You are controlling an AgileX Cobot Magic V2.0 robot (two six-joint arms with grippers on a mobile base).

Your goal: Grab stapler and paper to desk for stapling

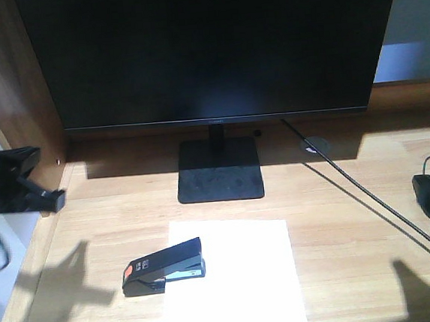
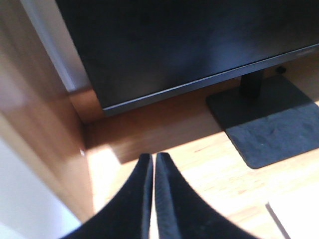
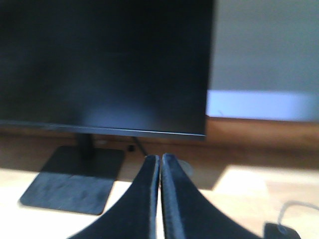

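Right, one stapler (image 1: 164,267) sits inboard of my left claw (image 2: 152,162), its nose on the left edge of the paper (image 1: 233,280) — one sheet as far as I can tell. Stapler looks rigid, smooth plastic; I'd pinch across its sides mid-body. Paper's limp, thin, flat on the desk (image 1: 340,218): awkward, take an edge. Both left and right claw (image 3: 160,162) pressed together, holding nothing. One monitor (image 1: 213,48) beyond.

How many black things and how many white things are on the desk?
Black: 4, the monitor, the stapler, the mouse and the keyboard
White: 1, the paper
Total: 5
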